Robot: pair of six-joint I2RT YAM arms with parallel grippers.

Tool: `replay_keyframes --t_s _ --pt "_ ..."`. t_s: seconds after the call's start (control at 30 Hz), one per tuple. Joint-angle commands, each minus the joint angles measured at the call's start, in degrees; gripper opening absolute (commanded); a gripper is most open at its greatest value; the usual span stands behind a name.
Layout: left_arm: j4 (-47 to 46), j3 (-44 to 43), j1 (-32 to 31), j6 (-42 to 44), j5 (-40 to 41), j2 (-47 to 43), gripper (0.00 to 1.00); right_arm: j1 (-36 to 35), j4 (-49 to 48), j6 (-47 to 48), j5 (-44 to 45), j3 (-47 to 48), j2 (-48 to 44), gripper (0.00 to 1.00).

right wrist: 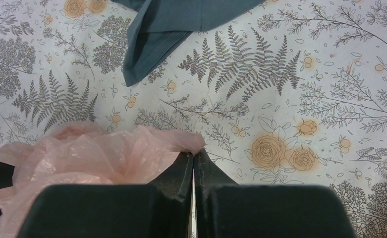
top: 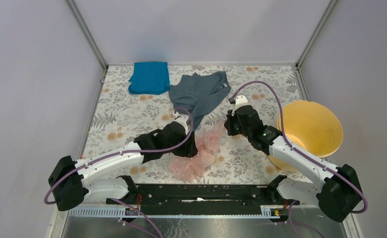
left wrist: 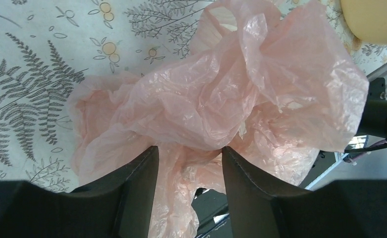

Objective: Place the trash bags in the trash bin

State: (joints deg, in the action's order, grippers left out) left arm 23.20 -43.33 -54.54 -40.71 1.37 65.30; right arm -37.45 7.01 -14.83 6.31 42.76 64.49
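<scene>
Floral table (top: pixel 122 124) carries the pink bag (top: pixel 198 158) near its front edge, outside the yellow bin (top: pixel 315 129) at the right edge. The left gripper (left wrist: pixel 190 151) straddles the bag, released, and the right gripper (right wrist: pixel 193 156) clenches its corner.

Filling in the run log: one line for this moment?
left hand: open, trash bag film in the gap | right hand: shut on bag's edge | trash bag: crumpled, outside trash bin

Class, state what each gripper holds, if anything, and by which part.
The right gripper pinches the pink trash bag by its crumpled edge; the left gripper stands open astride the bag, gripping nothing.
</scene>
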Motion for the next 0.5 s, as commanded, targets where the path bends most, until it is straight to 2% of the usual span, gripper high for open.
replay_keyframes --t_s 0.0,0.17,0.3,0.4,0.47 --pt "-7.96 1.21 -0.21 0.42 -4.47 0.75 0.54 0.27 -2.32 0.43 -1.25 -0.53 -1.18 0.0" --pt "-13.89 2.24 -0.22 -0.77 -8.11 3.34 0.48 0.26 -2.24 0.24 -1.48 -0.66 -1.11 0.0" --pt "-12.46 0.25 -0.17 -0.91 -5.68 4.99 0.19 0.26 -1.96 0.48 -1.02 -0.73 -1.7 0.0" --pt "-9.49 -1.38 -0.13 -0.26 -2.96 3.1 0.13 0.22 -0.95 0.94 0.01 -0.51 -2.27 0.0" --pt "-5.87 -2.69 -0.17 0.45 0.43 0.53 0.04 0.35 -0.1 1.28 1.8 -0.34 -3.04 0.0"
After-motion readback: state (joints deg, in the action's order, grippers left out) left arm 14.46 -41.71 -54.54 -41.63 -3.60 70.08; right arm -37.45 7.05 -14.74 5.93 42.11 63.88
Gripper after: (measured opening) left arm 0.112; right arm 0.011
